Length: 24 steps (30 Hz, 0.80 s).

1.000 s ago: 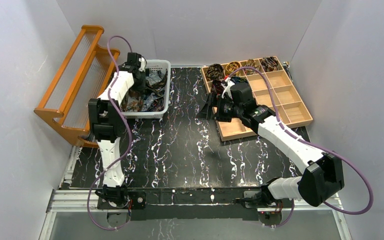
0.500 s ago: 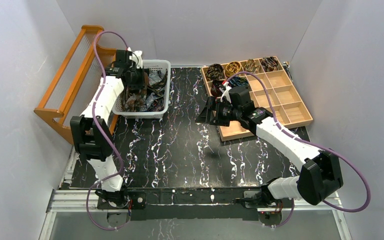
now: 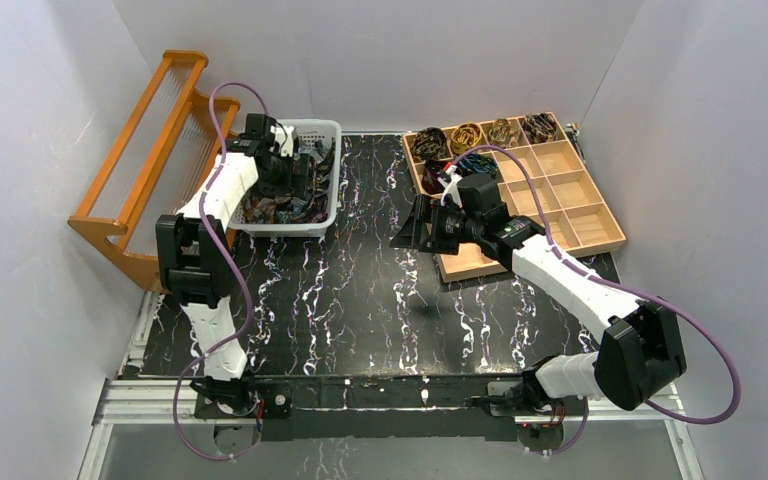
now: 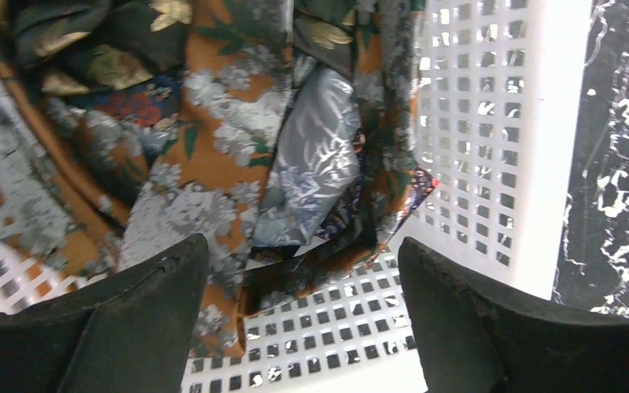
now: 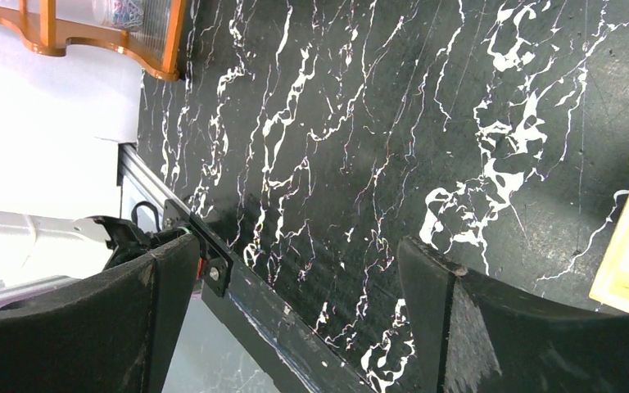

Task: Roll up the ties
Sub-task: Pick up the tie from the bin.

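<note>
My overhead view is bright and even, lit from above. The white walls (image 3: 380, 50) glow softly, and my right arm (image 3: 560, 275) throws only a faint, soft-edged shadow on the black marbled table (image 3: 360, 300). Nothing there is blurred. In my left wrist view the white basket (image 4: 500, 123) is washed out along its rim. The ties (image 4: 213, 147) are sharp, and my left fingers (image 4: 131, 327) are dark, soft shapes. My right wrist view burns to plain white at its left edge, with the right fingers (image 5: 491, 327) in shadow.

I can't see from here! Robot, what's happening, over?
Left gripper open over ties in basket. Right gripper open, empty. Nothing blocking.
</note>
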{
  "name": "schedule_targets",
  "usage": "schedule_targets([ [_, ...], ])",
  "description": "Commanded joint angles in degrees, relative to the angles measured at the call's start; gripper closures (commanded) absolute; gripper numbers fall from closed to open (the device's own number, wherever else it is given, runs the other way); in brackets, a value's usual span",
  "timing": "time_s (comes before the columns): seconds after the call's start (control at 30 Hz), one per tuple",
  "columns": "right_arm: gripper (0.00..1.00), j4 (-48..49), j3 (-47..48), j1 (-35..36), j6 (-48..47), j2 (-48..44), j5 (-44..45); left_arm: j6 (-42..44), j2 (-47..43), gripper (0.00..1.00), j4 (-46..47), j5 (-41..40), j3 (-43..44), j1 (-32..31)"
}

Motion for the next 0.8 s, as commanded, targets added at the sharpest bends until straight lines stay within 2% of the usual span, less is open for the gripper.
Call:
schedule_targets([
  [0.0, 0.01, 2.17, -0.24, -0.1, 0.52, -0.21, -1.27, 3.87, -4.69, 0.12, -0.9, -7.29, 0.01, 0.24],
  [0.07, 0.01, 2.05, -0.3, -0.09, 0.54, -0.05, -1.52, 5.9, -3.59, 0.06, -2.1, -10.25, 0.53, 0.24],
  [0.17, 0.01, 1.82, -0.28, -0.1, 0.74, 0.14, -1.55, 7.16, -0.72, 0.05, -3.69, -14.64, 1.91, 0.32],
  [0.27, 0.01, 3.41, 0.02, -0.03, 0.96, 0.7, -2.48, 7.04, 2.64, 0.05, -5.43, -15.72, 4.68, 0.33],
  [0.43, 0.01, 1.53, 3.74, -0.1, 0.25, 4.29, -2.88, 8.07, 5.94, 0.15, -7.78, -14.87, 6.12, 0.41],
  [0.47, 0.01, 1.38, 4.06, -0.05, 0.2, 4.56, -2.78, 8.09, 5.84, 0.18, -7.68, -14.89, 5.68, 0.41],
  [0.5, 0.01, 1.53, 4.15, -0.1, 0.26, 4.64, -2.85, 7.99, 5.73, 0.25, -7.5, -15.0, 5.29, 0.41],
  [0.67, 0.01, 2.01, 3.32, -0.1, 0.45, 4.19, -2.74, 6.7, 3.66, 0.7, -6.15, -11.71, 5.04, 0.5],
  [0.77, 0.01, 2.02, 2.59, -0.07, 0.45, 3.97, -2.35, 4.5, 0.26, 0.75, -3.44, -8.66, 4.14, 0.5],
])
